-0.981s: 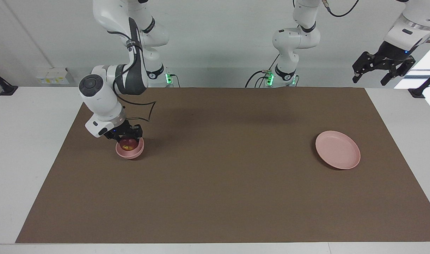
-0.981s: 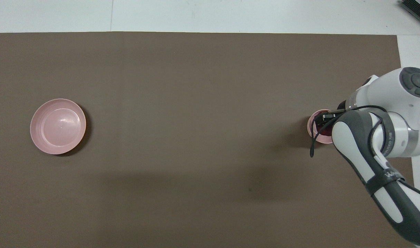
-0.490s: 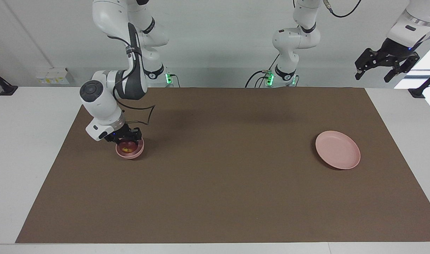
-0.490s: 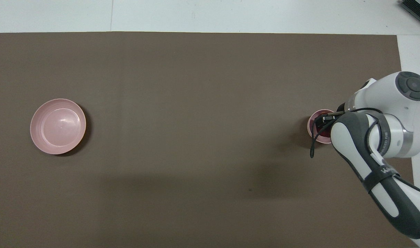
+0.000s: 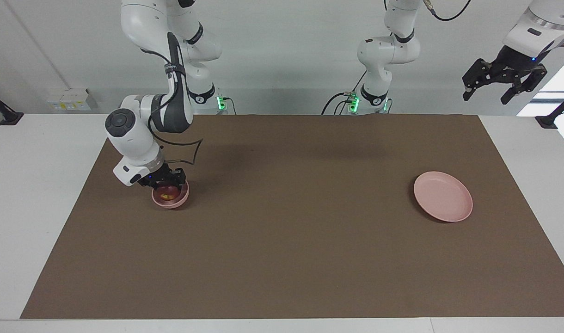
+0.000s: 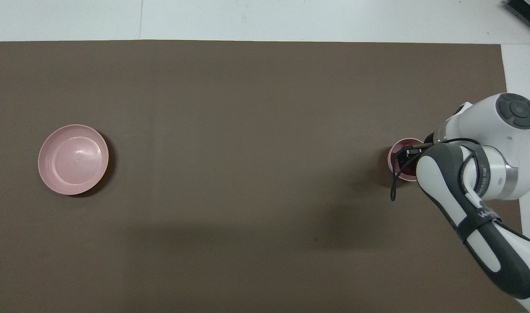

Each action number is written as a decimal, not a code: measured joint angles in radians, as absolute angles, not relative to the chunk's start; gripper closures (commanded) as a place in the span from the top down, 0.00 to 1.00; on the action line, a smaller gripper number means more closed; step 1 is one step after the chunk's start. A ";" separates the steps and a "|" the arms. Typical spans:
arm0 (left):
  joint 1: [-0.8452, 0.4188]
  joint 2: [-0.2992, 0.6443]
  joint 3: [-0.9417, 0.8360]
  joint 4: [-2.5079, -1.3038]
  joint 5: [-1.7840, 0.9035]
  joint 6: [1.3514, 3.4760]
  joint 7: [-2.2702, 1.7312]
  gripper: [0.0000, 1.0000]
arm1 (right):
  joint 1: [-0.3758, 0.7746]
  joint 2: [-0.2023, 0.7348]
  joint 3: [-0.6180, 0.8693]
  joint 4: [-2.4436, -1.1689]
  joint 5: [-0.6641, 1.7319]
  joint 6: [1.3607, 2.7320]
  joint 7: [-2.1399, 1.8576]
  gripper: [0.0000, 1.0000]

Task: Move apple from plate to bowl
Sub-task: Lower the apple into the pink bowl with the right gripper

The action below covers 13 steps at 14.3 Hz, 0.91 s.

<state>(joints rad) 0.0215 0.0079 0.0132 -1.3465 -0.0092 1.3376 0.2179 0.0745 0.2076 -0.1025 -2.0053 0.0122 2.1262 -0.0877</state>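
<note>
The dark red apple (image 5: pixel 167 195) with its yellowish patch lies in the small pink bowl (image 5: pixel 171 201) at the right arm's end of the brown mat. My right gripper (image 5: pixel 164 184) hangs just over the bowl, fingers spread at its rim, holding the apple. In the overhead view the right arm covers most of the bowl (image 6: pixel 395 153) and the apple (image 6: pixel 405 168). The flat pink plate (image 5: pixel 443 196) lies bare at the left arm's end and also shows in the overhead view (image 6: pixel 73 159). My left gripper (image 5: pixel 486 97) is open and empty, high above the mat's corner.
The brown mat (image 5: pixel 291 222) covers most of the white table. The arm bases with their cables (image 5: pixel 351 101) stand at the robots' edge. Nothing else lies on the mat.
The apple has come down into the bowl, still held between the right gripper's fingers. The right gripper has come down slightly. The left gripper has lifted a little higher.
</note>
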 measured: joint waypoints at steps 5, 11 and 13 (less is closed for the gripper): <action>0.022 0.008 0.015 -1.347 -0.009 1.338 0.218 1.00 | 0.074 0.219 -0.102 -2.009 0.012 2.126 -0.088 0.00; 0.022 0.008 0.015 -1.347 -0.009 1.337 0.218 1.00 | 0.076 0.234 -0.099 -2.010 0.012 2.128 -0.088 0.00; 0.022 0.008 0.015 -1.347 -0.009 1.337 0.218 1.00 | 0.076 0.239 -0.099 -2.010 0.012 2.128 -0.088 0.00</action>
<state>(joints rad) 0.0220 0.0079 0.0153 -1.3466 -0.0092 1.3375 0.2179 0.0759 0.2386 -0.0986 -2.0101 0.0123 2.1279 -0.0876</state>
